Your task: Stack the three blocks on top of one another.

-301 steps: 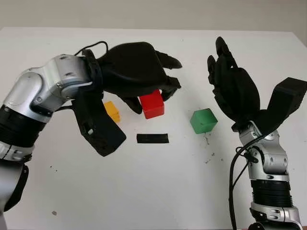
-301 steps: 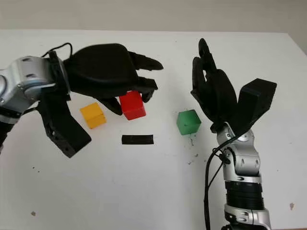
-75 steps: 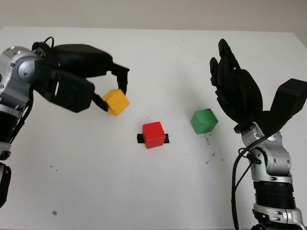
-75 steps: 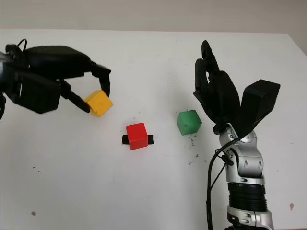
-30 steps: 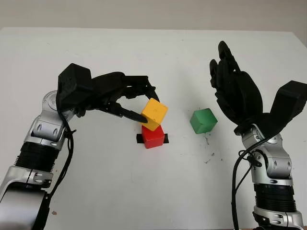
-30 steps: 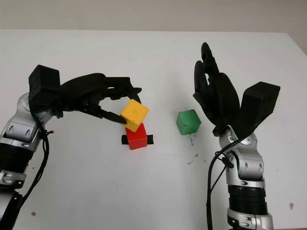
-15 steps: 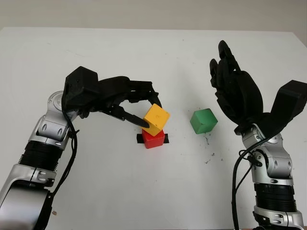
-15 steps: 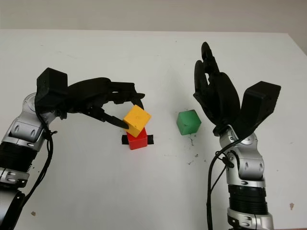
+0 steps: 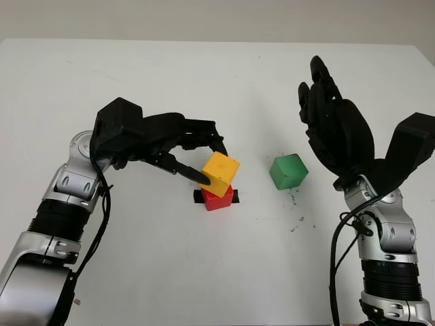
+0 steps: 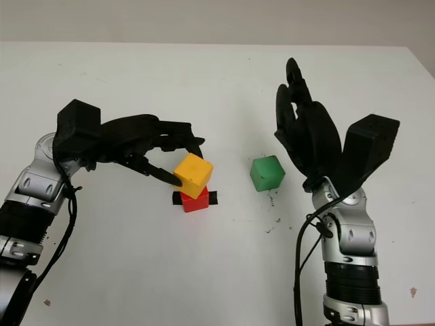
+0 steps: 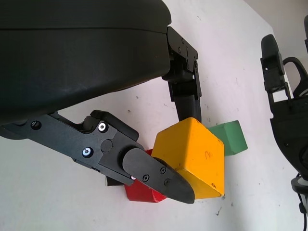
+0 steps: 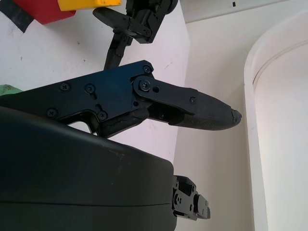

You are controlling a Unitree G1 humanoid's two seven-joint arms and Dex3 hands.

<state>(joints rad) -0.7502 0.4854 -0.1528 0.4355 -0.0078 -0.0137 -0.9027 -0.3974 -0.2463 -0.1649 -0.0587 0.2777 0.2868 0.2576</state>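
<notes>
My left hand pinches the yellow block by opposite faces, seated slightly askew on the red block mid-table. My right hand hangs open beside the green block. These blocks look light, rigid and smooth, so I judge flat side faces grip best.

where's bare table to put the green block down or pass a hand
Free: the wide near strip of table in front of both arms, and the far stretch behind the blocks. Crowded: the middle, where the left hand holds the yellow block on the red block, beside the green block and the open right hand.
</notes>
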